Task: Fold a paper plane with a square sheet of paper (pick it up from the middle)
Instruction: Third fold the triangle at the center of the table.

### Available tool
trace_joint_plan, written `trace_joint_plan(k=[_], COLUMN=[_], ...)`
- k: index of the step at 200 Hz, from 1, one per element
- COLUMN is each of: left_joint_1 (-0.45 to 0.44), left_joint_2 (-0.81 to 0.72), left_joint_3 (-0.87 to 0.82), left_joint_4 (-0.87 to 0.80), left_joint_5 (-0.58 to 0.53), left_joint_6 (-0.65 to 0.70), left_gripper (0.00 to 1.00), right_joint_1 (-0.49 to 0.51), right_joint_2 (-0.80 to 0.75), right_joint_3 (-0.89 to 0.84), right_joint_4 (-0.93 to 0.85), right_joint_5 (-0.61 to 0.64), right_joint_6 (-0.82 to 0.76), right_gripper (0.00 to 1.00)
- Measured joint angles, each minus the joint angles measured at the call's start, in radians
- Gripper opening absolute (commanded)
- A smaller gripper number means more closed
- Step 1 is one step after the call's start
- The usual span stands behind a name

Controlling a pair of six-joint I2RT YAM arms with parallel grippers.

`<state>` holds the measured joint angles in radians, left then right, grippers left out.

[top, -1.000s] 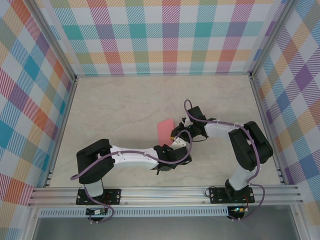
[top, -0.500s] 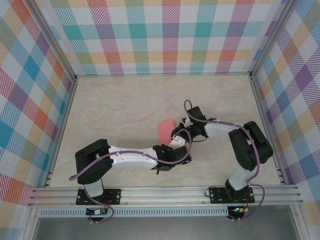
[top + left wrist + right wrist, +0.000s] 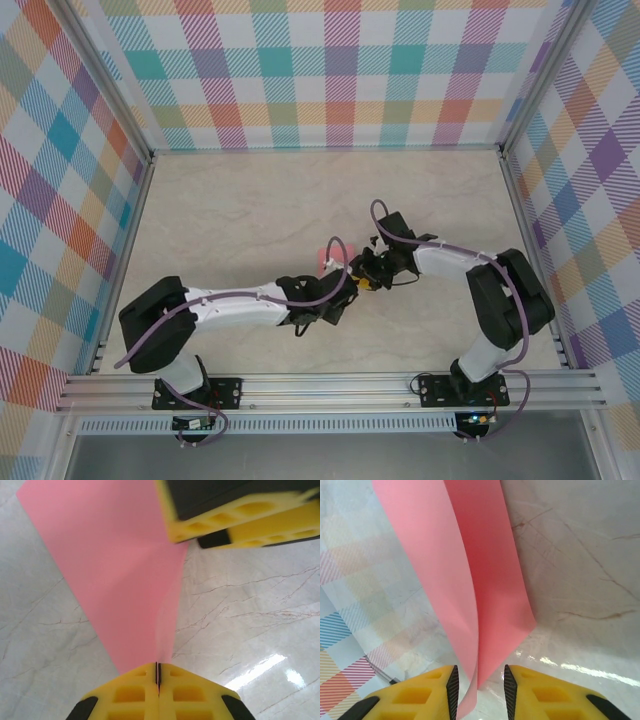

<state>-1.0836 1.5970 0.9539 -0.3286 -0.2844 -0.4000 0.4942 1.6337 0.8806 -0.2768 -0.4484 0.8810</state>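
At mid-table, square sheet of paper is lifted, bent into 2 loose layers. Left gripper clamped on its edge; right gripper parted, straddling it. Judged early: no nose, wings or centre ridge yet
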Motion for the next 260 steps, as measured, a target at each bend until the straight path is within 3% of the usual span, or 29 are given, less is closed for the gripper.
trace_joint_plan(k=[84, 106, 119, 138, 183, 197, 220, 232, 260], left_joint_1=[0.139, 0.151, 0.156, 0.163, 0.166, 0.166, 0.166, 0.166, 0.166], left_joint_2=[-0.072, -0.072, -0.072, -0.072, -0.072, -0.072, -0.072, -0.072, -0.072], left_joint_3=[-0.105, -0.106, -0.106, -0.106, -0.106, -0.106, -0.106, -0.106, -0.104], left_joint_4=[0.124, 0.131, 0.139, 0.148, 0.148, 0.148, 0.148, 0.148, 0.145], left_joint_5=[0.268, 0.311, 0.327, 0.337, 0.352, 0.355, 0.356, 0.36, 0.372], left_joint_6=[-0.026, -0.03, -0.03, -0.031, -0.03, -0.03, -0.03, -0.03, -0.03], left_gripper=[0.0, 0.0, 0.0, 0.0, 0.0, 0.0, 0.0, 0.0, 0.09], right_joint_1=[-0.004, -0.004, -0.004, -0.004, -0.002, 0.005, 0.021, 0.031, 0.043], right_joint_2=[-0.006, -0.004, 0.008, 0.023, 0.023, 0.023, 0.026, 0.034, 0.07], right_joint_3=[0.051, 0.084, 0.113, 0.127, 0.086, 0.061, 0.048, 0.048, 0.049], right_joint_4=[-0.024, -0.035, -0.034, -0.025, -0.038, -0.031, -0.029, -0.007, 0.048], right_joint_5=[0.003, 0.002, -0.011, -0.016, -0.013, -0.021, -0.032, -0.046, -0.084], right_joint_6=[-0.035, -0.051, -0.059, -0.055, -0.033, -0.012, 0.021, 0.036, 0.079], right_gripper=[0.3, 0.25, 0.24, 0.38, 0.45, 0.51, 0.51, 0.45, 0.4])
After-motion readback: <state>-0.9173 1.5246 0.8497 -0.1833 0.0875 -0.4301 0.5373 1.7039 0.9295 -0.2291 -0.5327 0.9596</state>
